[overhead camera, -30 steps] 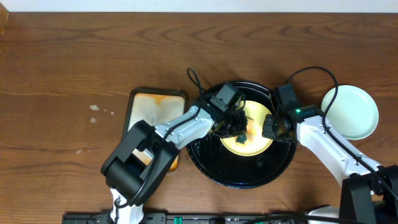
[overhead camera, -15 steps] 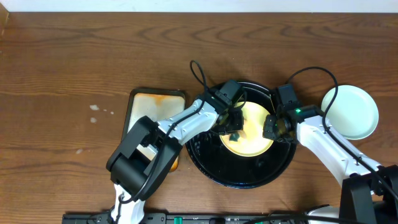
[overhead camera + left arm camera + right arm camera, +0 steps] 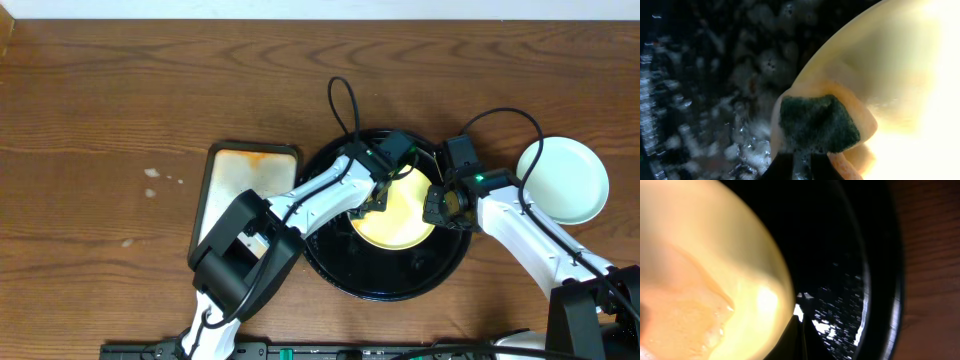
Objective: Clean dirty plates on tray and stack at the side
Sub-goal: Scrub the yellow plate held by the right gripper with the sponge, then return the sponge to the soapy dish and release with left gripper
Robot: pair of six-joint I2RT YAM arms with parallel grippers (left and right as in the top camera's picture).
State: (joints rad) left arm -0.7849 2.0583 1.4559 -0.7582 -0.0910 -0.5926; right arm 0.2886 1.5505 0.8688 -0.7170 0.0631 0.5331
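The black tray (image 3: 340,270) on the surface (image 3: 100,100) holds the yellow plate (image 3: 400,215); a mint plate (image 3: 570,180) lies near the tray. The right tool (image 3: 438,203) is shut, empty, beside the yellow plate's rim; the left tool (image 3: 379,205), closed, grips a green sponge (image 3: 815,122) at its edge.

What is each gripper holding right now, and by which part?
The left gripper pinches a dark green scrubbing sponge by its near end. The right gripper is shut, empty, beside the pale yellow round plate at its right rim.
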